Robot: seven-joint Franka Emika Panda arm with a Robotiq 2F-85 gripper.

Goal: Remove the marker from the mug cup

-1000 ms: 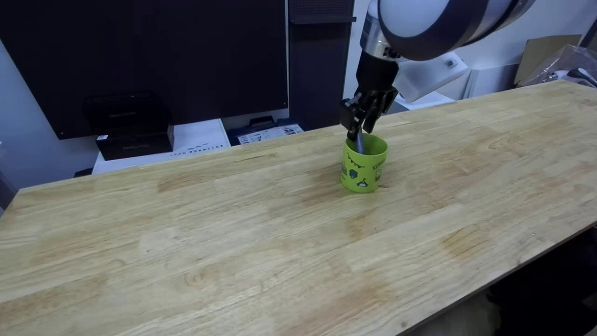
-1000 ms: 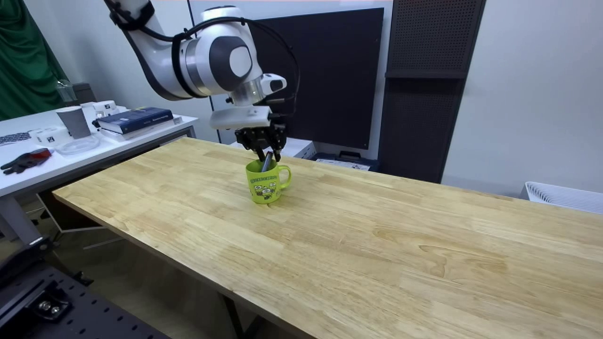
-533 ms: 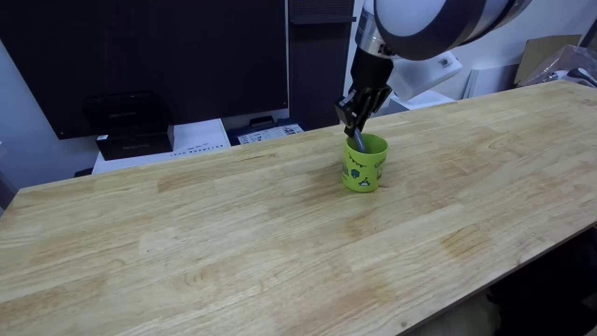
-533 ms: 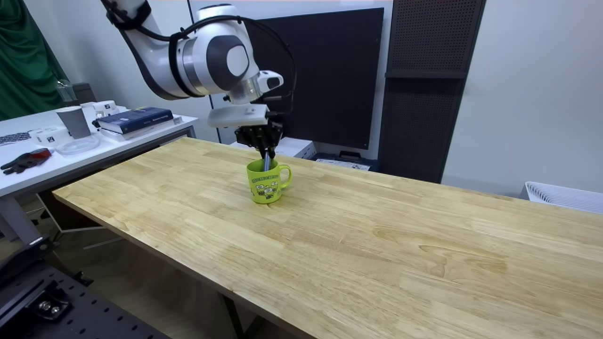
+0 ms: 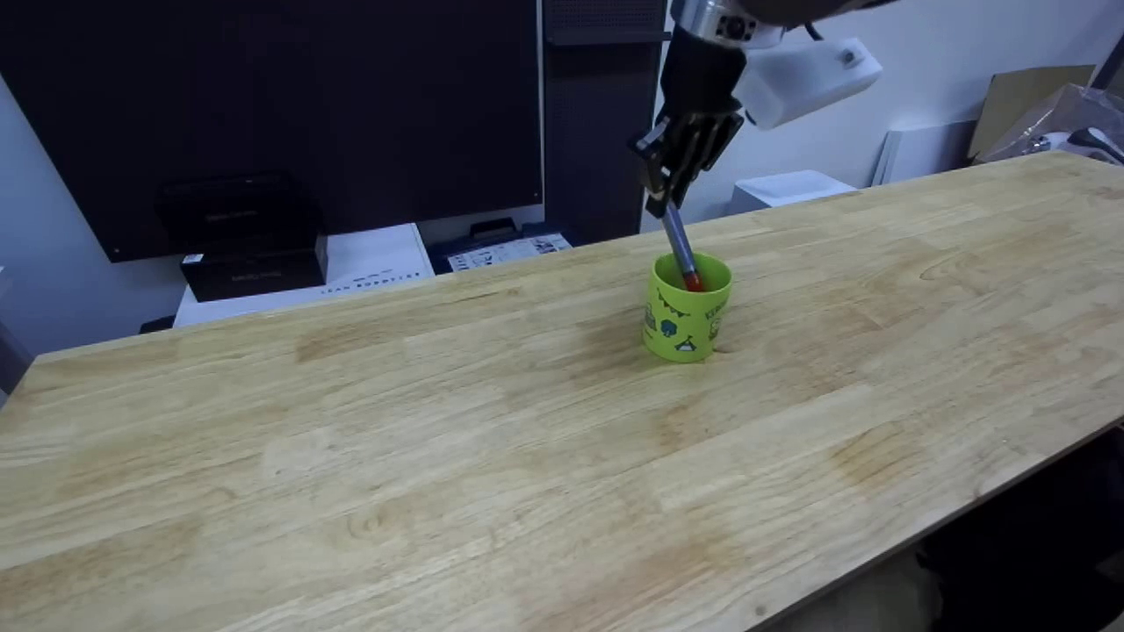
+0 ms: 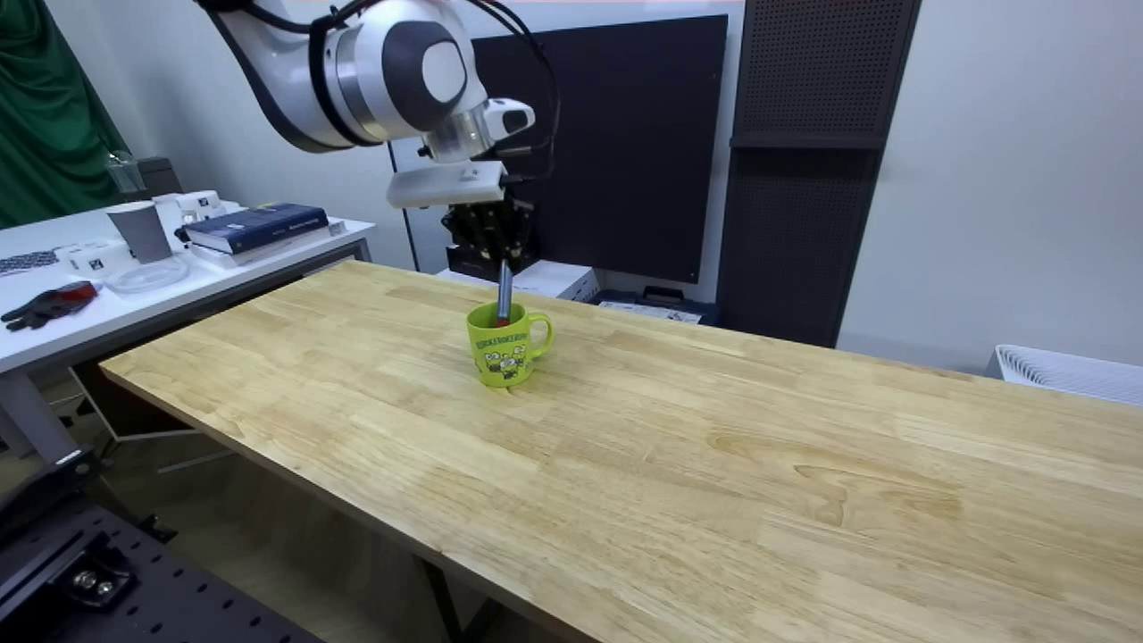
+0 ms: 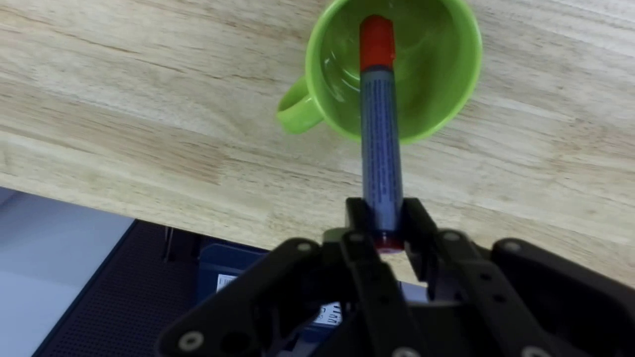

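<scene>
The gripper grasps the marker near its upper end, with its two fingers against opposite flanks; in the wrist view a short dark-red tip shows between them. From the fingertips the grey-blue body slants down and away, and the red cap, the part farthest from the gripper, sits within the mouth of the mug cup in both exterior views. The rim partly covers that end, so whether the cap touches the inner wall is hard to say. The mug cup, lime green with dark printed figures, stands upright on the wooden table beneath the gripper and apart from the fingers; in the wrist view its handle lies ahead of the fingertips and to their left. Above the gripper, in an exterior view, is the white and grey arm; beyond it are a black board and a white box. Well apart from the gripper, a white side table carries a dark-blue book, a grey cup and a black-and-red glove.
</scene>
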